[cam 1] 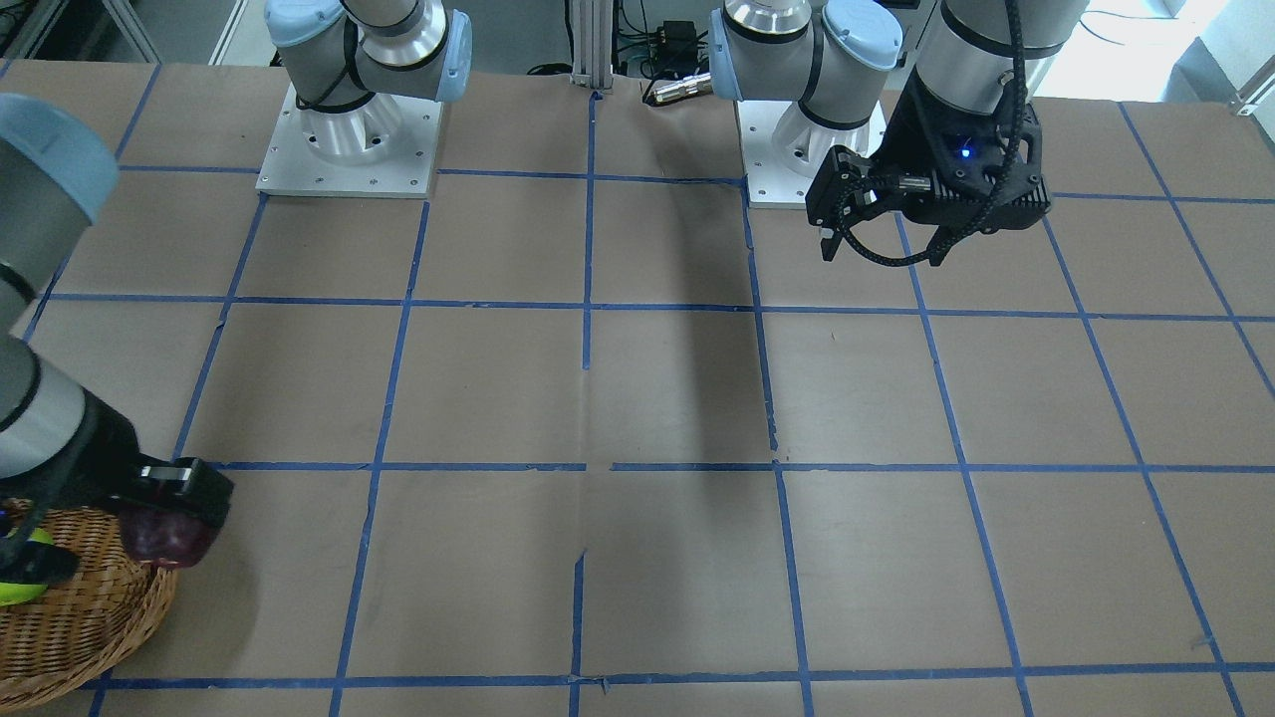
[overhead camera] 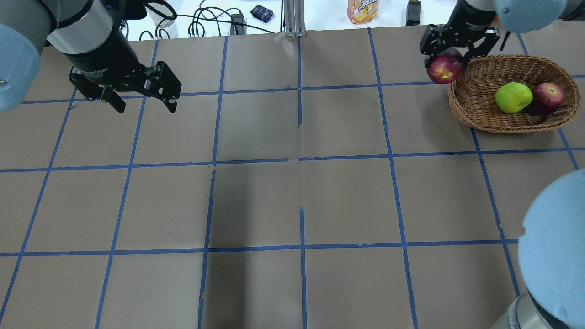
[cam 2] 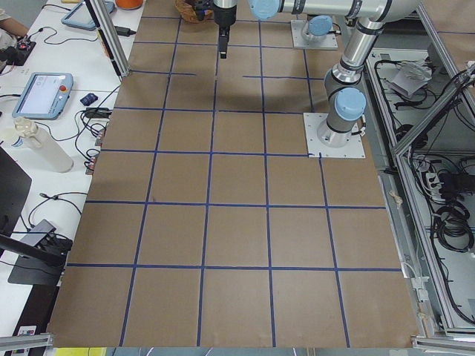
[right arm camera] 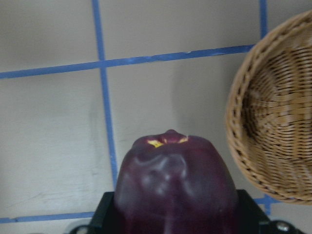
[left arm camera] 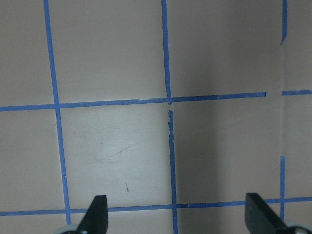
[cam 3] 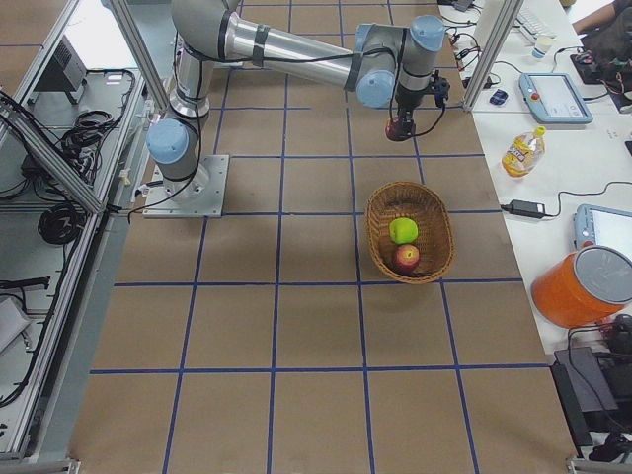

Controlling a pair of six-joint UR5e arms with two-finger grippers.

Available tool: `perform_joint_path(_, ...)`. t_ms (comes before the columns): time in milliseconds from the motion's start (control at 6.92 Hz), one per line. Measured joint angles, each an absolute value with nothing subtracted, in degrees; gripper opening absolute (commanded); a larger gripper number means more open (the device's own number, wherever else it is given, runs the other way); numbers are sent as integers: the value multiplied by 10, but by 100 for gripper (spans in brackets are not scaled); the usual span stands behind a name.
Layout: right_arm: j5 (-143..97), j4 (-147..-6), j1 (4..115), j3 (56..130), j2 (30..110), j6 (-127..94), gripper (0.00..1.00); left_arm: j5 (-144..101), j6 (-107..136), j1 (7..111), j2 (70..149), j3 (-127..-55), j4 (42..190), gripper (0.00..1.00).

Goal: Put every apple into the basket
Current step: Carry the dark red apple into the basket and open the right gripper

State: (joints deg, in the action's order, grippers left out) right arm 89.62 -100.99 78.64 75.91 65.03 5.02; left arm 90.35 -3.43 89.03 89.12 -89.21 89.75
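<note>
My right gripper [overhead camera: 450, 57] is shut on the dark purple-maroon apple [overhead camera: 444, 69] and holds it above the table, just outside the near-left rim of the wicker basket [overhead camera: 484, 119]. The same apple fills the bottom of the right wrist view [right arm camera: 173, 187], with the basket [right arm camera: 273, 112] to its right. The lime green apple [overhead camera: 513, 97] and the red apple [overhead camera: 547, 94] lie inside the basket. My left gripper [overhead camera: 141, 103] is open and empty, hovering over bare table at the far left; its fingertips [left arm camera: 97, 209] show at the bottom of the left wrist view.
The table is brown paper with a blue tape grid [overhead camera: 299, 160]. Both arm bases [cam 1: 349, 149] stand at the robot's edge. Beyond the far edge lie cables and a juice bottle [overhead camera: 362, 10].
</note>
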Motion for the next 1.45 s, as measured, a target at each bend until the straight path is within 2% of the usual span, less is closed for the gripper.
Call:
perform_joint_path(578, 947, -1027, 707, 755, 581, 130, 0, 904, -34, 891, 891, -893, 897, 100)
perform_joint_path(723, 947, -1045, 704, 756, 562, 137, 4, 903, -34, 892, 891, -893, 897, 100)
perform_joint_path(867, 947, -1055, 704, 756, 550, 140, 54, 903, -34, 892, 891, -893, 897, 100)
perform_joint_path(1012, 946, -1060, 703, 756, 543, 141, 100, 903, -34, 893, 891, -893, 897, 100)
perform_joint_path(1445, 944, -1064, 703, 753, 540, 140, 100, 901, -33, 892, 892, -893, 897, 100)
